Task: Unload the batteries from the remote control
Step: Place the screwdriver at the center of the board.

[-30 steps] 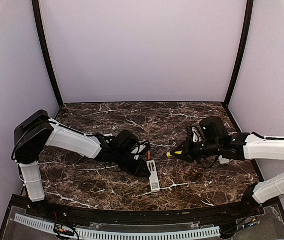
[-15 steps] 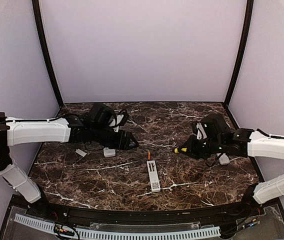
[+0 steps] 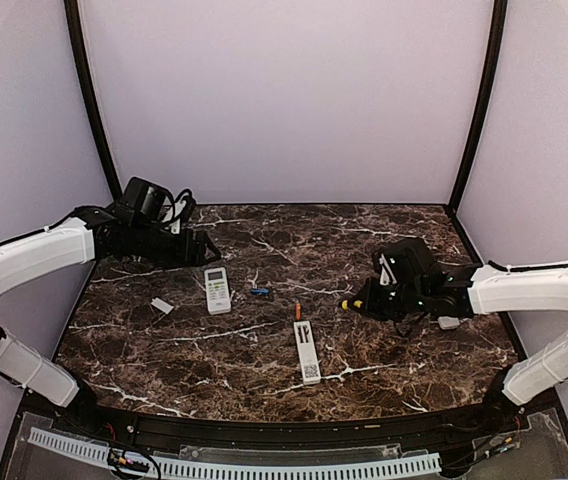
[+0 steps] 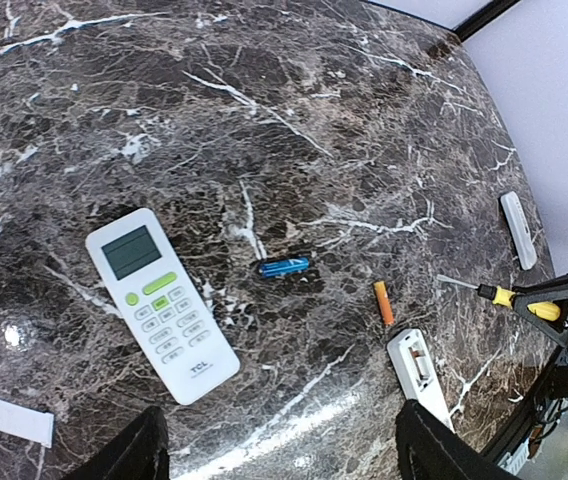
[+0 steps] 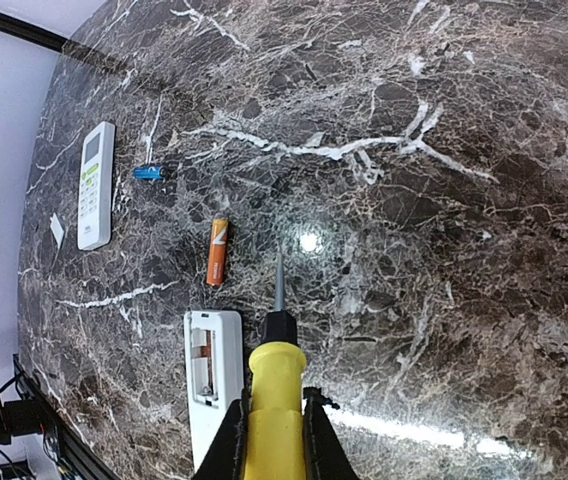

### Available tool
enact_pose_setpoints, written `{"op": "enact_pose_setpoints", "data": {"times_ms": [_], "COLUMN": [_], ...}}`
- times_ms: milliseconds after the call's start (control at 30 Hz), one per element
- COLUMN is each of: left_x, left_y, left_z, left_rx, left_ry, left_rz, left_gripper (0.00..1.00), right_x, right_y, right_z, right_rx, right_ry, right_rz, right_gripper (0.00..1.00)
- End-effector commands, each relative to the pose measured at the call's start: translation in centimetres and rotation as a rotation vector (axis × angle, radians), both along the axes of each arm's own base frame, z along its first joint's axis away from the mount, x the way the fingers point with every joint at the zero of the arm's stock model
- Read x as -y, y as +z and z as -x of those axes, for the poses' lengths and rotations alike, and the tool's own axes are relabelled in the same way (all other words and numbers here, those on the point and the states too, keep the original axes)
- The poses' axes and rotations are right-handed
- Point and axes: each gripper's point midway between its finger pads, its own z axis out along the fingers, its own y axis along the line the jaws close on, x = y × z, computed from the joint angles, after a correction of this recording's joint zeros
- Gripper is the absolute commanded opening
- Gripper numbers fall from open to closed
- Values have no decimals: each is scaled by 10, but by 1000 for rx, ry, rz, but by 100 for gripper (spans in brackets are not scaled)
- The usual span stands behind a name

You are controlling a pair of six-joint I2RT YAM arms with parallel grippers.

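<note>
**Q:** While the right gripper point(image 5: 272, 440) is clamped on the yellow-handled screwdriver point(image 5: 274, 400), where do the loose batteries point(image 4: 383, 302) lie?

**A:** Two are on the marble table point(image 3: 384, 225). The blue cell point(image 4: 284, 267) lies just beside the keypad remote point(image 4: 161, 303). The orange cell point(image 5: 218, 252) lies just beyond the head of the slim remote point(image 5: 212, 385), apart from it. The slim remote's compartment is uncovered, and a reddish shape inside it may be one more cell; the view is too small to be sure. A white cover point(image 4: 14, 418) lies near the keypad remote.

**Q:** And the left gripper point(image 4: 276, 452)?

**A:** It is released, with its jaws wide apart and nothing between them. It hangs at the back left, just behind and above the keypad remote, well apart from the slim one.

**Q:** Which step is in hand?

**A:** Judged from the layout, it is prying out what is left in the slim remote. The screwdriver tip points at the table just right of that open bay and touches nothing.

**Q:** What does the next move call for?

**A:** Probably bringing the tip down into the bay, under one end of the suspected cell, and levering gently. The light remote may slide, so the free left gripper could pin it.
</note>
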Motion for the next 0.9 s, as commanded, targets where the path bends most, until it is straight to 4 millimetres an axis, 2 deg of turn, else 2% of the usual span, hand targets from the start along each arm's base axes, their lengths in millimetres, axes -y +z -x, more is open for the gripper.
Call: {"op": "enact_pose_setpoints", "data": {"times_ms": [0,100,233,500,700,867], "left_x": [-19,-22,-25,-30,-36,-39], "left_y": [-1,-5,-14,-30,-48,-66], "left_z": [4,2,3,-2,-9,-11], "left_rx": [-20,-23,-36,-50,-77,-118], "left_ry": [16,28,40,94,146,171], "left_rz": [-24,-22,-24,-33,-69,-98], "left_gripper": [77,77,77,77,78,77], "right_x": [-2,-1,3,11,12,14], "right_y": [-8,-18,-34,-48,-47,-42], "right_z": [-11,-12,-9,-4,-4,-7], "right_rx": [50,41,8,-19,-12,11], "right_ry": [-16,-26,-35,-56,-53,-59], "right_rz": [4,15,41,64,73,88], "right_gripper": [0,0,7,35,52,71]}}
